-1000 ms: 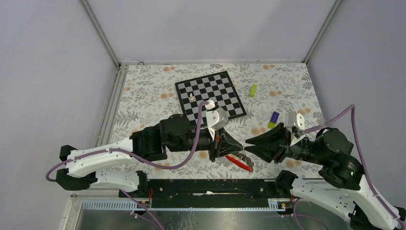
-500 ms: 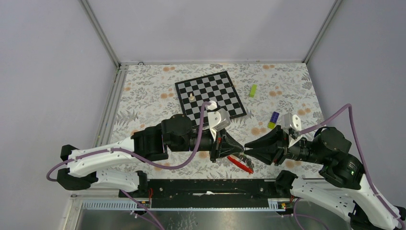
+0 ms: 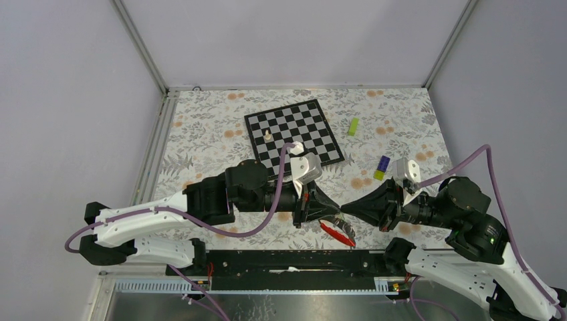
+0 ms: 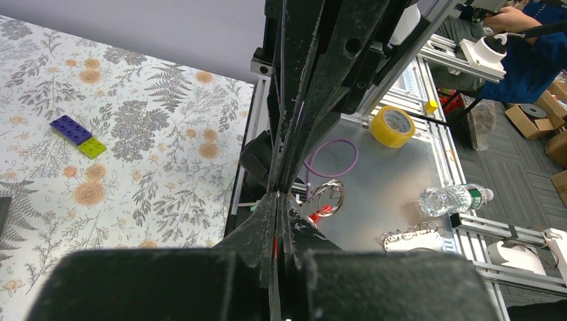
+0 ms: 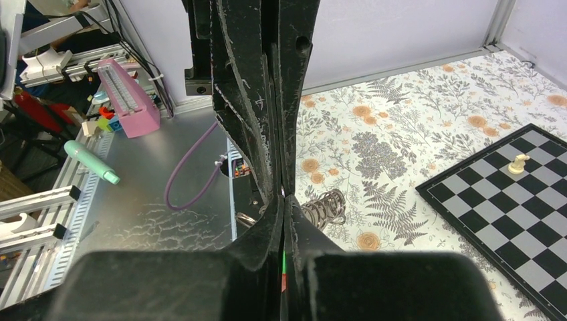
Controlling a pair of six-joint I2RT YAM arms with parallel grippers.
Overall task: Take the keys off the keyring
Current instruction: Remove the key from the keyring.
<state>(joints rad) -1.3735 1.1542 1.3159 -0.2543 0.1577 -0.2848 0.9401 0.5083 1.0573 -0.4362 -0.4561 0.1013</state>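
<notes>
Pinching the keyring point(image 4: 327, 198) in the clamped left gripper point(image 3: 335, 211) and, seemingly, the keys point(image 3: 344, 225) in the closed right gripper point(image 3: 346, 206). Yet to slide any off; whole removal ahead.

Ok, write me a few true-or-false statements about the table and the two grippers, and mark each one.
1. The left gripper and the right gripper are both shut, with their tips almost touching. True.
2. The white chess piece stands on the flowered cloth. False: it stands on the chessboard.
3. The lime-green block lies on the chessboard. False: it lies on the flowered cloth, to the right of the board.
4. The keyring has a red strap that shows just below the gripper tips in the top view. True.
</notes>
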